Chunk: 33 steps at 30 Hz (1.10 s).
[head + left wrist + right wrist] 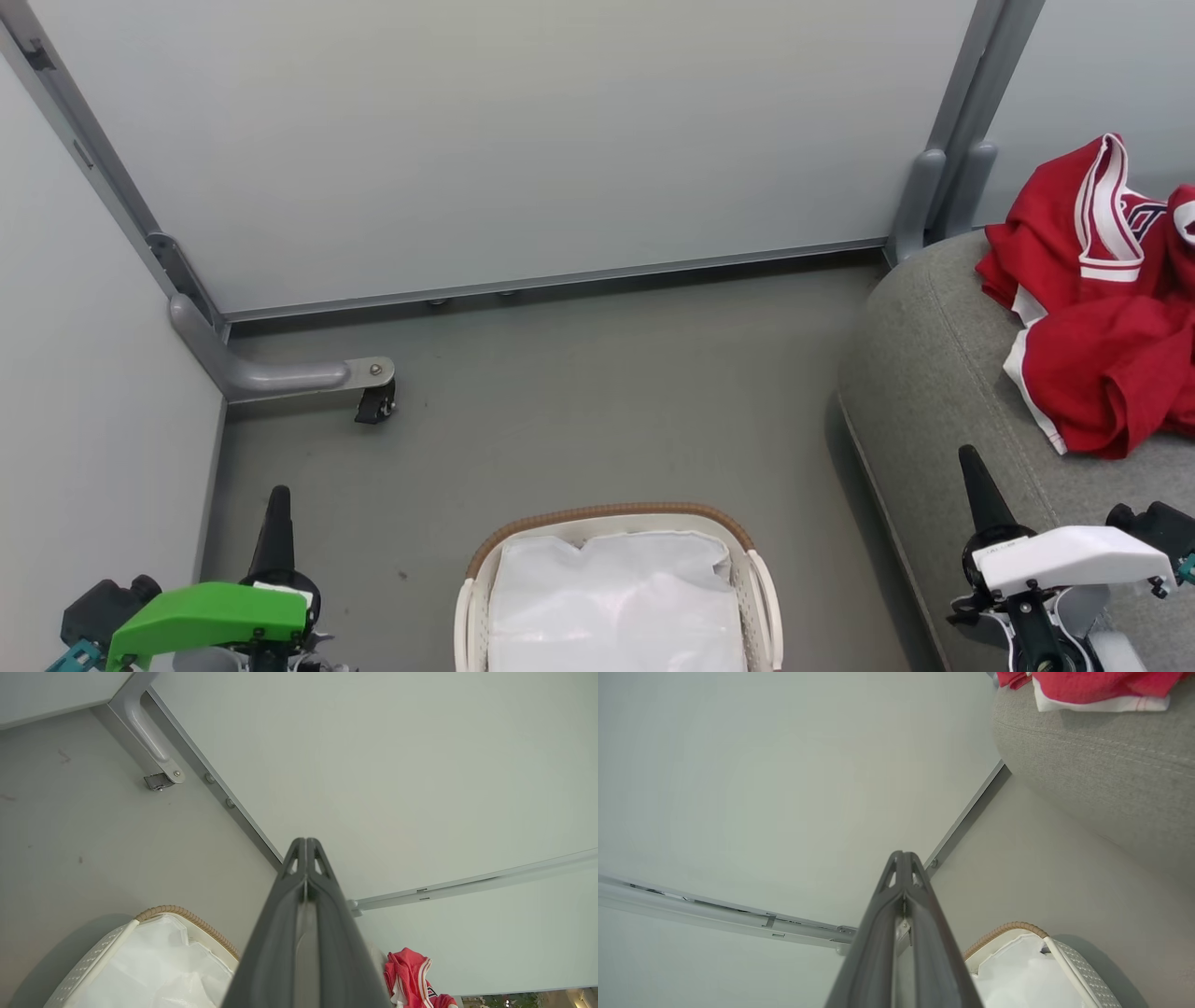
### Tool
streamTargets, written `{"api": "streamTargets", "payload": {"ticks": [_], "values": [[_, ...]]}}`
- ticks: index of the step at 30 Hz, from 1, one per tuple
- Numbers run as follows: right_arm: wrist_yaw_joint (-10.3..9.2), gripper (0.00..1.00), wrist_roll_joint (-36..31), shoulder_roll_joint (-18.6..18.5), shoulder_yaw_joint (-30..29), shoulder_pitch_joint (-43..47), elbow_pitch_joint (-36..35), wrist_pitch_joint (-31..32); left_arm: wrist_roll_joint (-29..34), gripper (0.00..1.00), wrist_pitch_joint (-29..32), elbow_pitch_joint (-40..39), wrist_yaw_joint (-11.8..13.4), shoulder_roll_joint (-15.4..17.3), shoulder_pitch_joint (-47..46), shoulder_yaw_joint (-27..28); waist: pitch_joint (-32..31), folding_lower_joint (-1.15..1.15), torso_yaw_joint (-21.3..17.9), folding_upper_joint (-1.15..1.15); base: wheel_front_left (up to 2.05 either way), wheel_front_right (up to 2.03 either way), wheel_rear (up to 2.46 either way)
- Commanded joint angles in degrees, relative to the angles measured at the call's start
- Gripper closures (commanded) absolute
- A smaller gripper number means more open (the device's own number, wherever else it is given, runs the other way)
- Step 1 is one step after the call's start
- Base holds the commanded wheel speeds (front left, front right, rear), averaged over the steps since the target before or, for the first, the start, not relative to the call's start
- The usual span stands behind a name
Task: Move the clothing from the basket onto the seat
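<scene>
Clothing (1102,308) is already up on the seat (924,392), both red garments bunched in one crumpled heap near its far right side, white striped trim and a bit of dark lettering showing. The basket (607,515) sits on the grey floor (579,401) right in front of the robot, and all I can make out inside it is the white cloth liner (616,597). Its near end is cut off by the bottom edge of the head view, so I can't rule out a scrap hiding there. The left gripper (278,509) and right gripper (976,485) both have their fingers pressed flat together with nothing between them, one on each side of the basket. The heap lies ahead and to the right of the right gripper, which hangs over the seat's front edge, so that arm is much the nearer one; the left has the basket between it and the seat. The heap's long side runs roughly away from the robot. Nothing blocks the way across the cushion, just the wall panels (560,140) and a grey caster bracket (308,375) well off to the left. My guess is the job's basically done.
</scene>
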Motion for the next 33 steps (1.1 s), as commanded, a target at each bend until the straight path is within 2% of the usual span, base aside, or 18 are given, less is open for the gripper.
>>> {"api": "streamTargets", "payload": {"ticks": [1,33], "values": [[-0.03,1.00,1.59,-0.42,-0.32,-1.05,-0.83,0.42,-1.34,1.00,0.45,-0.87,-0.30,0.21,-1.64,0.52,0.03,0.00,-0.05,0.00,0.00,0.00,0.00],[-0.04,1.00,17.78,-0.52,-1.78,-1.12,-2.42,4.77,-15.39,1.00,4.80,-1.98,-1.08,0.28,-3.08,2.96,0.54,0.00,-1.03,0.00,0.00,0.00,0.00]]}}
